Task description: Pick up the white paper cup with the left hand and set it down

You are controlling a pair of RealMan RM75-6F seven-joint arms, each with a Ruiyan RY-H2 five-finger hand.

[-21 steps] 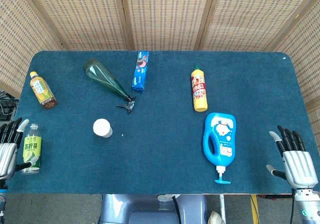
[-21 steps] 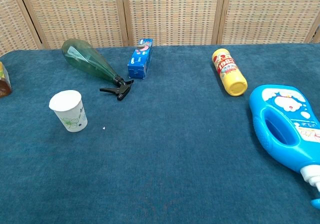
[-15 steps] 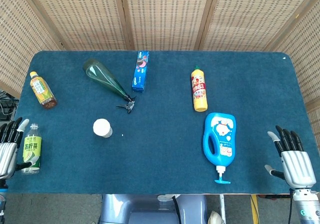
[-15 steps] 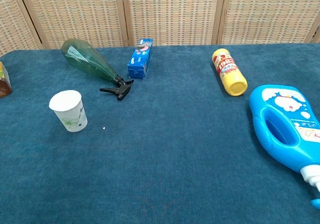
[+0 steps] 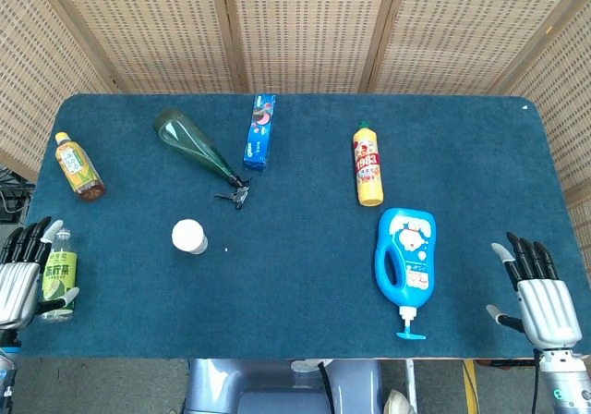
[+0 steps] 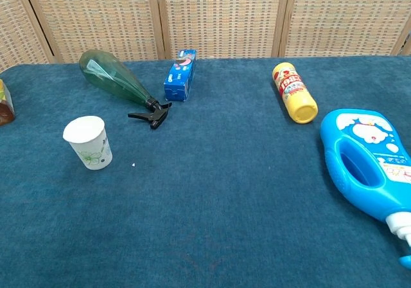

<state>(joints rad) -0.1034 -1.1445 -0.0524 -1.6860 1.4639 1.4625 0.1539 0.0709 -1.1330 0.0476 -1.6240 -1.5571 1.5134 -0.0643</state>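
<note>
From the head view we see both hands, which the chest view leaves out. Our left hand (image 5: 20,273) sits at the near left table edge, fingers spread and holding nothing, just beside a small green-labelled bottle (image 5: 58,276) with large Chinese writing. Our right hand (image 5: 538,289) rests at the near right edge, fingers likewise apart and empty.

The white paper cup (image 5: 188,237) stands upright left of centre on the blue tablecloth (image 5: 295,331), well apart from both hands; the chest view shows a green leaf print on its side (image 6: 88,143).

Beyond it lie a green spray bottle (image 5: 197,149), a blue box (image 5: 259,132), a yellow bottle (image 5: 367,164) with a red label and a blue detergent jug (image 5: 405,257).
</note>
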